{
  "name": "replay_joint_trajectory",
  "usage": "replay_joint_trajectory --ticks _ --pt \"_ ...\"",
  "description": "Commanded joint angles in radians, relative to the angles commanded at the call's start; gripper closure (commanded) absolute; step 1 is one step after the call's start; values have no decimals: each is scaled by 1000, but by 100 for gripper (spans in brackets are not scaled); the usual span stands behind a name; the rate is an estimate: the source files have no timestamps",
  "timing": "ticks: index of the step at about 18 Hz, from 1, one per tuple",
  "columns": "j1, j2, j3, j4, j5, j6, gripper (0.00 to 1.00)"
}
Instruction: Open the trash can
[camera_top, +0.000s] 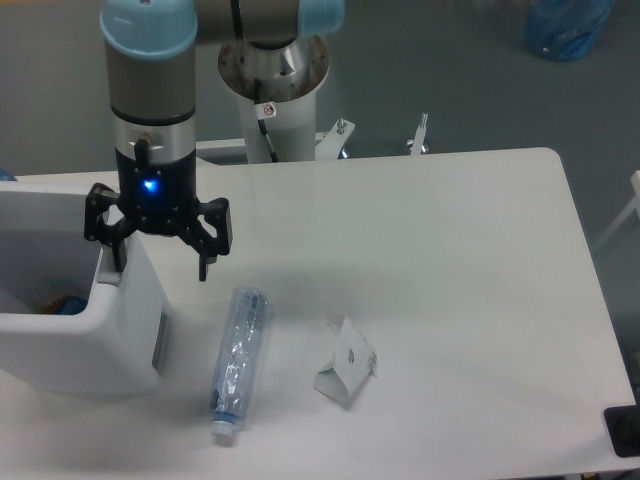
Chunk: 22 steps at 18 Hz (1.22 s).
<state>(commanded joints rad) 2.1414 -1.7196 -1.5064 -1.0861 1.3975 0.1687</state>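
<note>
At the left edge of the table we see the trash can with its top open, and the gripper is spread wide and holds nothing, one finger at its right rim.

Smooth white plastic trash can, clear crinkled plastic bottle, matt white table
</note>
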Motion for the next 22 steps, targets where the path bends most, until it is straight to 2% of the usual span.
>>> replay_joint_trajectory --ticks 4,6,9,12,14,17,19,20,22 --pt "21 3 0 5 3 18 0" --pt "78 2 -9 3 18 58 0" --pt "164 -6 -24 5 38 190 0" --pt "228 -102 -8 9 61 374 0" --pt "256 -117 3 32 106 469 0" --pt "326 -120 -8 35 115 653 0" --pt "398 -153 -24 37 117 782 0" --pt "458 -169 -26 35 118 864 0" --pt "491 -176 -15 32 120 957 0"
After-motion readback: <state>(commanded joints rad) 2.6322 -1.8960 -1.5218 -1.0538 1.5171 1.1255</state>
